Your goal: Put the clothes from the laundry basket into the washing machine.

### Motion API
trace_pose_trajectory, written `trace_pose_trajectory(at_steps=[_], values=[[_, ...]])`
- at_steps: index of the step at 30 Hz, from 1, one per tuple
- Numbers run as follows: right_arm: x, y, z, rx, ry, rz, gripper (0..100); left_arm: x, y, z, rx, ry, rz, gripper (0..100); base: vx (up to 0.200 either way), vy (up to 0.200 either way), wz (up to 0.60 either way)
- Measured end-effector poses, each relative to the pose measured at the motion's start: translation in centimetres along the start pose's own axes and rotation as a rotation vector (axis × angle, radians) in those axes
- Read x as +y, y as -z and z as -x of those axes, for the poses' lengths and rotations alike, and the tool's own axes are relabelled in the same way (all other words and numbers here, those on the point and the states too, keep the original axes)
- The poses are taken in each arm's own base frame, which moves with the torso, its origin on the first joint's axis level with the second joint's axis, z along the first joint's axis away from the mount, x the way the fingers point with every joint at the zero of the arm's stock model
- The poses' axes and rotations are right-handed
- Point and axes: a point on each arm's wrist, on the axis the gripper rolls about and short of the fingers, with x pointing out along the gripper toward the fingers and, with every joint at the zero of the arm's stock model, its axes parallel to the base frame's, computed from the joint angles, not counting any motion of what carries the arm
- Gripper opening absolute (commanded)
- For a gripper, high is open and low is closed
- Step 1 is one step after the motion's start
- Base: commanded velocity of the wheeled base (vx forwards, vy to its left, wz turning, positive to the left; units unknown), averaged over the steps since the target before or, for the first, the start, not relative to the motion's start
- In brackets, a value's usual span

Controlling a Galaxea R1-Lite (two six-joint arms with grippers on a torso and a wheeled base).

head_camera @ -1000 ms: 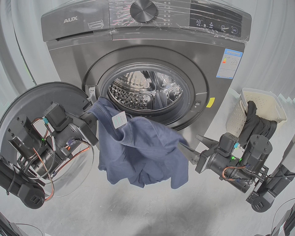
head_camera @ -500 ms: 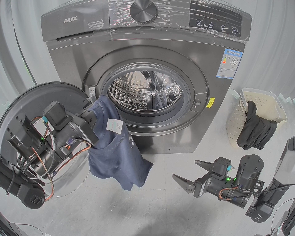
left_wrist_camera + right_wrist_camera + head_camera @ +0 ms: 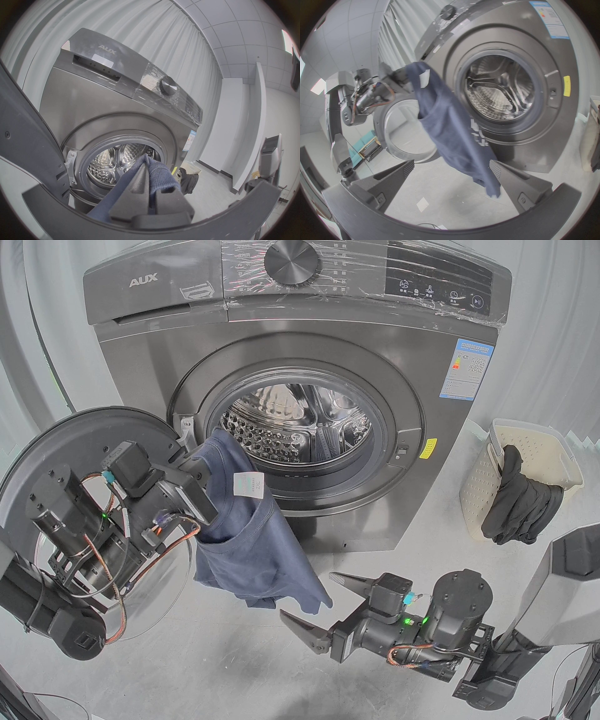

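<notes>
Pinching blue shirt (image 3: 250, 540) in left gripper (image 3: 199, 470) jaws; right gripper (image 3: 306, 597) jaws spread, empty. Scoop hem, feed into drum (image 3: 294, 421).

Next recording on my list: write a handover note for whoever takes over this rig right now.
Left gripper: shut on the navy blue cotton T-shirt, which hangs before the open port of the grey front-loading washing machine, not inside.
Right gripper: open, holding nothing, low near the shirt's hem.
Black garment drapes over the cream perforated plastic laundry basket, right of the machine.
Done: round door open, T-shirt lifted.
Left: put T-shirt in the drum, then the black garment.
</notes>
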Motion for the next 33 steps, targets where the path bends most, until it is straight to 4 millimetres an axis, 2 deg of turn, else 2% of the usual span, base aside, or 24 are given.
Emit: trace_pose_trajectory(at_steps=[7,15,26,33], values=[[1.9,0.7,-1.7,-0.016,-0.062,0.004,100,0.5,1.0,-1.9,-0.017,-0.055,0.0,0,0.0,0.0,0.0],[2.5,0.9,-5.3,-0.081,-0.089,0.015,100,1.3,1.7,-3.5,-0.045,-0.145,0.0,0,0.0,0.0,0.0],[2.4,1.7,-10.9,-0.18,-0.094,0.025,100,1.7,2.1,-4.3,-0.056,-0.178,0.003,0,0.0,0.0,0.0],[1.4,2.1,-14.0,-0.249,-0.06,0.021,100,1.4,2.1,-4.3,-0.056,-0.166,0.006,0,0.0,0.0,0.0]])
